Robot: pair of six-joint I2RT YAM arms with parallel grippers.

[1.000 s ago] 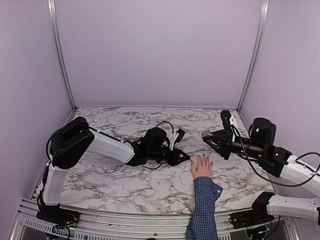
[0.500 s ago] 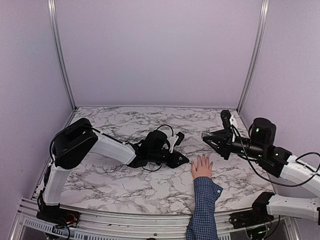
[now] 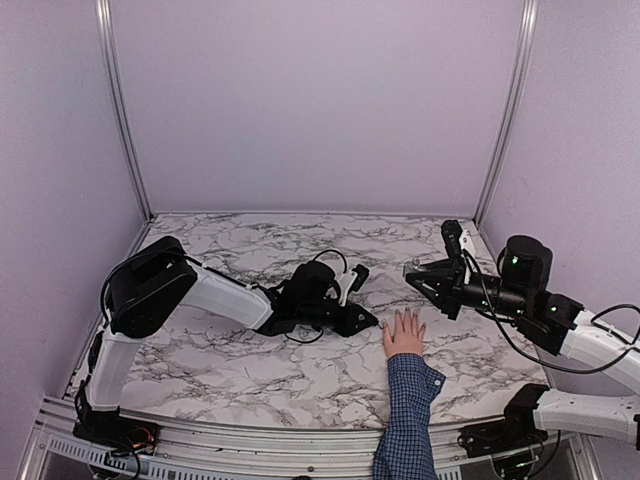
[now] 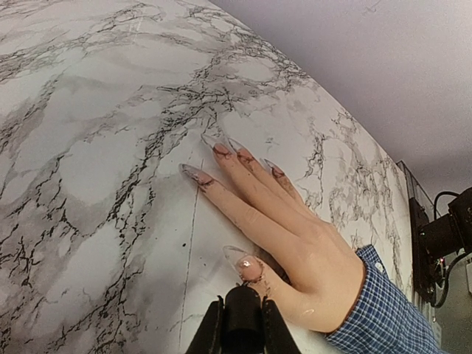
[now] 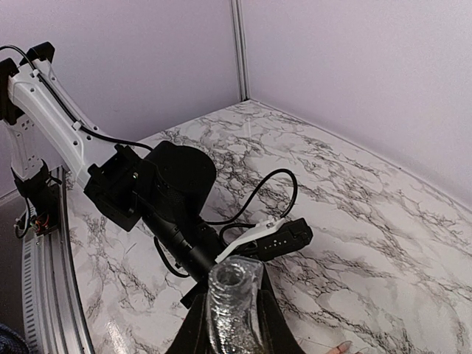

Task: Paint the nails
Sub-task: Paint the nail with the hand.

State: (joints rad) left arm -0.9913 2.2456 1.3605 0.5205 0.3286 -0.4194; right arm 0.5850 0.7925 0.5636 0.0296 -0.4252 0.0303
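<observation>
A pale hand (image 3: 404,335) in a blue checked sleeve (image 3: 408,415) lies flat on the marble table, fingers spread. Its nails are long and clear, with pinkish bases. In the left wrist view the thumb nail (image 4: 249,268) sits just ahead of my left gripper (image 4: 241,313), and the other nails (image 4: 221,147) lie further off. My left gripper (image 3: 365,320) is shut on a black brush cap (image 4: 243,317), whose tip is at the thumb nail's base. My right gripper (image 5: 232,310) is shut on an open, clear glittery bottle (image 5: 234,295), held above the table near the fingertips.
The left arm (image 3: 230,295) stretches low across the table's middle, with a black cable looping over its wrist (image 5: 265,192). Purple walls and metal posts (image 3: 500,120) close in the back and sides. The right arm's base (image 3: 520,425) stands next to the sleeve.
My left arm has shifted slightly, bringing the brush cap a little lower towards the thumb. The hand and my right gripper have not moved.
</observation>
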